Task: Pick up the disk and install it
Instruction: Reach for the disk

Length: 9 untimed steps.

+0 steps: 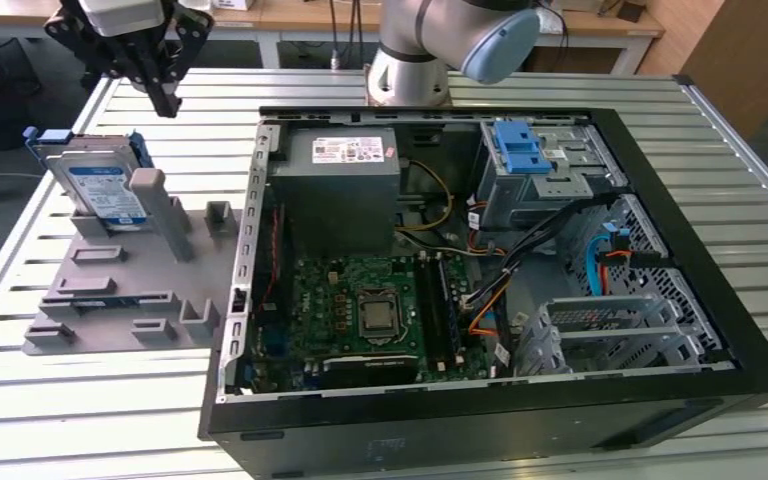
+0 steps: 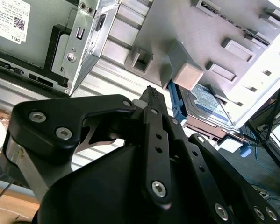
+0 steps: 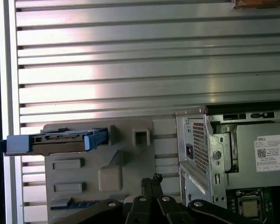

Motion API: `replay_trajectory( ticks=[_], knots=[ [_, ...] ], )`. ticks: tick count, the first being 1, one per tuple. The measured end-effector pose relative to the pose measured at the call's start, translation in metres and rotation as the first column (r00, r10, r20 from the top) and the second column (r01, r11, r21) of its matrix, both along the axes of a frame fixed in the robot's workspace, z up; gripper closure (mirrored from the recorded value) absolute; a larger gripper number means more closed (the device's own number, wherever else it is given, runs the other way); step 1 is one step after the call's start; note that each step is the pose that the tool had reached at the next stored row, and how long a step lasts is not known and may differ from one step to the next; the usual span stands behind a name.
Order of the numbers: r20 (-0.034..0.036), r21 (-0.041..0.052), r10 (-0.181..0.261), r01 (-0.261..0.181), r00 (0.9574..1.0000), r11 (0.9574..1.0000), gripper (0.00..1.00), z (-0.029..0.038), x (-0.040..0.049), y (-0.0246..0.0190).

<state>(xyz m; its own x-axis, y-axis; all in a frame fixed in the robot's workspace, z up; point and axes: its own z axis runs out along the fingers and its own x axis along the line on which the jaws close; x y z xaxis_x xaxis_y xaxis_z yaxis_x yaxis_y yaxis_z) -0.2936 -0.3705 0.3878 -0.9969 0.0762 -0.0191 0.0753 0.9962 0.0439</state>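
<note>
Silver-grey, blue-framed, with a blue-and-white label, the disk [image 1: 101,190] stands on edge lower than and near my end effector [image 1: 167,103], closed on nothing.

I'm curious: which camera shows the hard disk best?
The exterior view: the disk shows its labelled face, leaning on the grey holder. The first wrist view shows the disk edge-on; the second, partly behind a grey post.
</note>
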Motion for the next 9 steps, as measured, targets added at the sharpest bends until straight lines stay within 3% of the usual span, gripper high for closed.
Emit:
replay_trajectory(
  ticks=[9],
  knots=[
    [-0.0009, 0.0000, 0.000, 0.000, 1.0000, 1.0000, 0.89, -0.0006, -0.0100, 0.0003]
  ],
)
